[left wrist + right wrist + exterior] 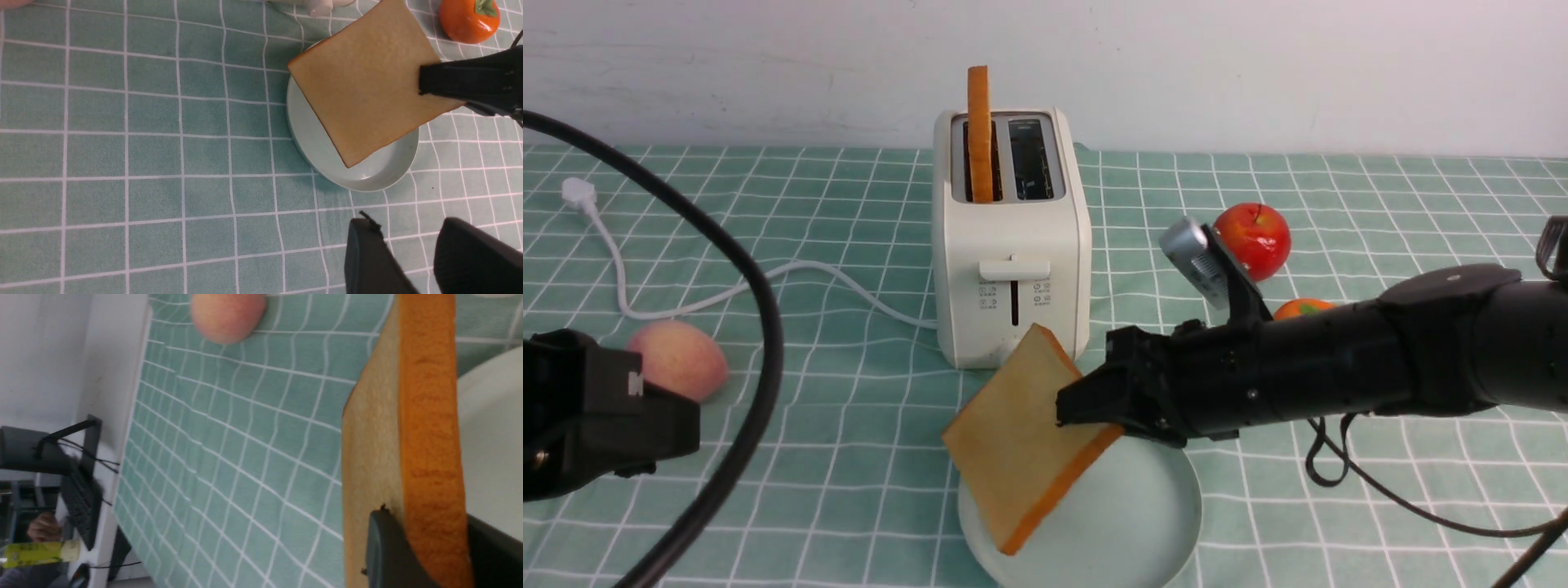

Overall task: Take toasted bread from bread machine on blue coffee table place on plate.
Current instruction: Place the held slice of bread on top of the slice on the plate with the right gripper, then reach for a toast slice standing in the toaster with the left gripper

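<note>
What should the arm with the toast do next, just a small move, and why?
Probably ease the right gripper down and let go: its fingers stand either side of the slice, which is tilted above the plate, while the other slice waits in the toaster.

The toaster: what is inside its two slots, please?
A bread slice stands in the left slot, its lower part hidden. No bread shows in the right slot; its bottom is dark.
</note>
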